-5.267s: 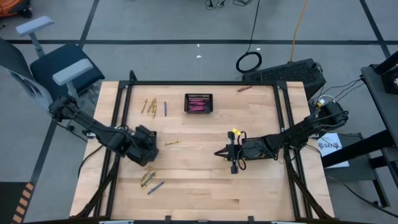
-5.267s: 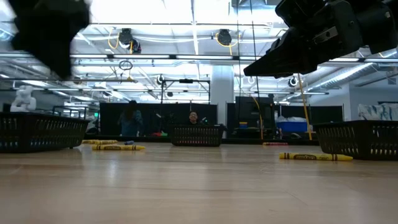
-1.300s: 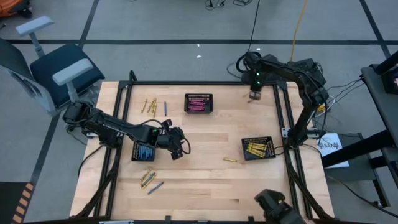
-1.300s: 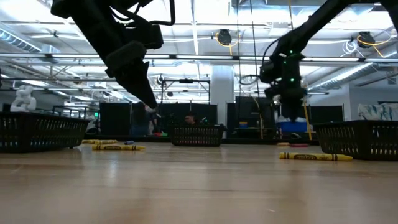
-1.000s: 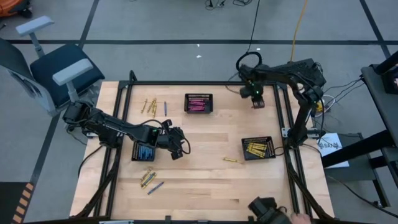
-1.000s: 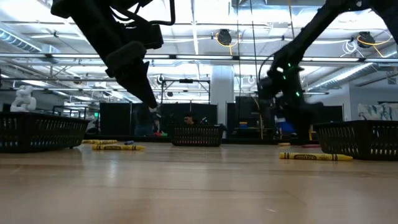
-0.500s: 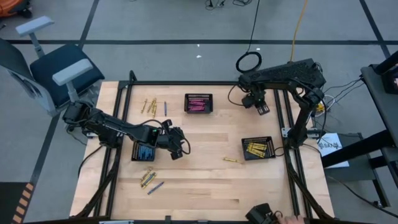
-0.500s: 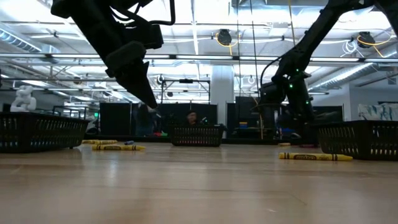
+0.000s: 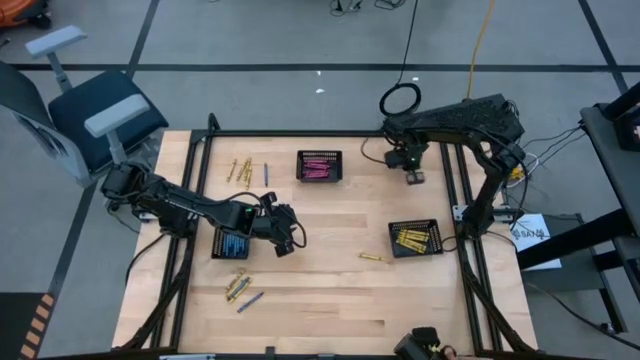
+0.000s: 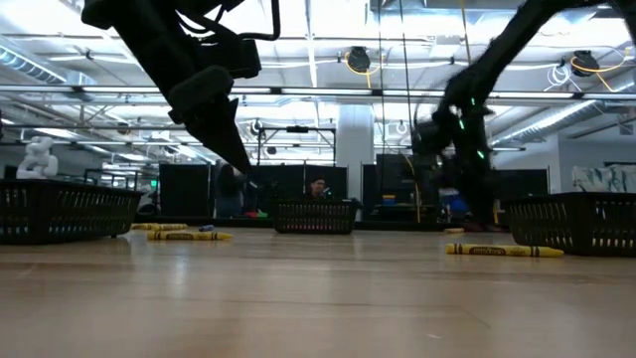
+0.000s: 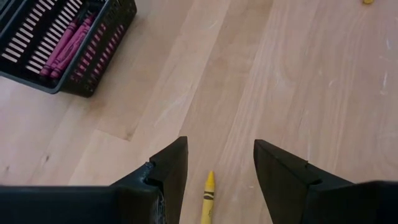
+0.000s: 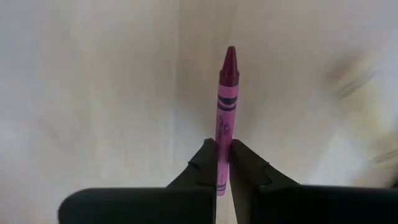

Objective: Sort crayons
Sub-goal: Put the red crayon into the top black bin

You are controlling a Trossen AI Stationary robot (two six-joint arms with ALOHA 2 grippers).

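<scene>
My right gripper [image 9: 411, 177] hangs over the table's far right part, pointing down, shut on a pink crayon [image 12: 227, 93]. My left gripper [image 9: 287, 245] stands open left of the middle, beside the basket of blue crayons [image 9: 231, 243]. A yellow crayon [image 11: 208, 198] lies flat on the wood below the gap between the left gripper's [image 11: 217, 149] fingers, touching neither. A basket of pink crayons [image 9: 319, 166] stands at the far middle. A basket of yellow crayons [image 9: 415, 238] stands at the right. My right gripper [image 12: 222, 144] pinches the pink crayon between its two fingers near the blunt end [image 12: 221, 134]. The fingers lie along the crayon, and most of it sticks out past their tips, its point [image 12: 231, 53] leading. Whether it is clear of the table I cannot tell.
One yellow crayon [image 9: 372, 258] lies left of the yellow basket. Loose yellow and blue crayons lie at the far left [image 9: 243, 170] and near left [image 9: 240, 290]. A dark object [image 9: 425, 345] shows at the near edge. The wood between the baskets is bare but for the one yellow crayon.
My right gripper has moved from near the middle of the table out to its far right part. My left arm has moved toward the right and come down a little.
</scene>
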